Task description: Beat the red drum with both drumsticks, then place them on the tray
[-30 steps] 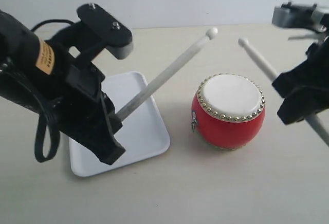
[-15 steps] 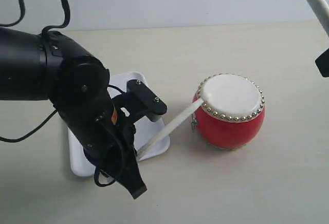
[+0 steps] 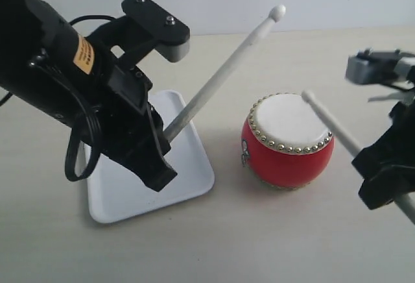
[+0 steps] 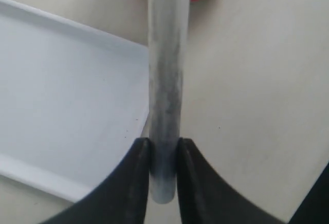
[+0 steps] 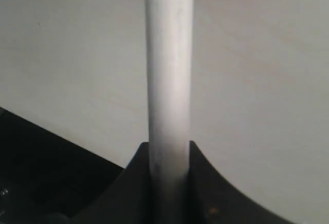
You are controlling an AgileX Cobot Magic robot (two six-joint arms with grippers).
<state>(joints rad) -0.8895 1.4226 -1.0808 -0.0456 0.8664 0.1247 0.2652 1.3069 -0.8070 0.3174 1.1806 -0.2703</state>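
Beating step, mid-stroke by our reading; nothing is laid on the tray yet.

Left tool [image 4: 163,149]: clenched on the butt end of a thin pale cream wooden drumstick, the left stick [image 3: 220,75]. We see both fingers pressed against the shaft in the wrist view. The stick runs up and away from the tool, with its bead tip high in the air and clear of everything.

Right tool [image 5: 168,157]: clamped around the second pale wooden drumstick, the right stick [image 3: 327,121], partway along the shaft. Its bead tip sits at the edge of the drumhead nearest this tool. We cannot tell whether it touches the skin or is just above it.

The small round glossy red drum [image 3: 288,150], with a cream skin ringed in gold studs, stands upright on the pale counter [image 3: 259,244]. It lies between the two tools, ahead of each stick's tip end.

The flat rectangular glossy white tray [image 3: 188,166] lies directly beneath the left tool, just beside the drum and apart from it.

Our judgement of the next move:
- The left stick swings down so that its bead lands on the skin inside the studs, not on the red flank.
- The right stick lifts away first so the shafts do not cross.
- For the put-down, the right tool will need to reach past the drum to the tray.
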